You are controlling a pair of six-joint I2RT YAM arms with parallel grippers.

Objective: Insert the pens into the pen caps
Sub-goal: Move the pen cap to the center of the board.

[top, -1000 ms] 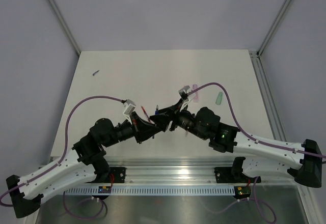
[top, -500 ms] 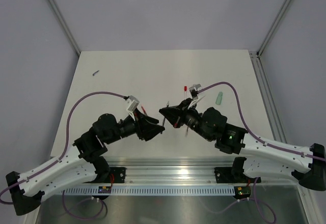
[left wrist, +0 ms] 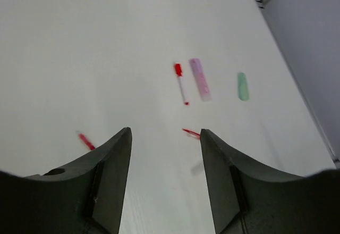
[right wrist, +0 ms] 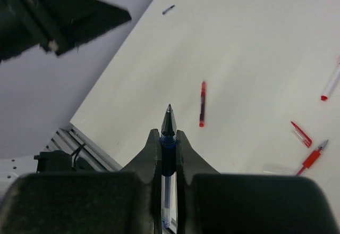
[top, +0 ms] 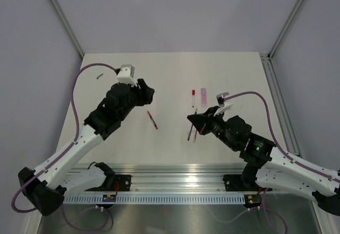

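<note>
Right claw: clamped on the blue pen. The bare tip pokes out just past the fingers and the barrel runs back between them. The pen is held above the table.
Left claw: fingers apart, nothing between them. It hovers over the left half of the table.
Cap: a small dark piece lies alone near the far-left corner, well apart from both claws. It is too small for us to be sure of its colour, but we judge it to be the blue pen's match.
Other pens: a red pen lies bare between the arms. A red-capped pen lies just beside the pink pen, and the green pen is further right.
Step in hand: we judge the pen is ready and the cap is not yet fetched.
How to do it well: we take the cap by its closed end and leave the mouth free. We line the mouth up with the tip before any push, then press straight along the barrel, slowly.
Risk: the cap is tiny and could skid or tip under the fingers.
</note>
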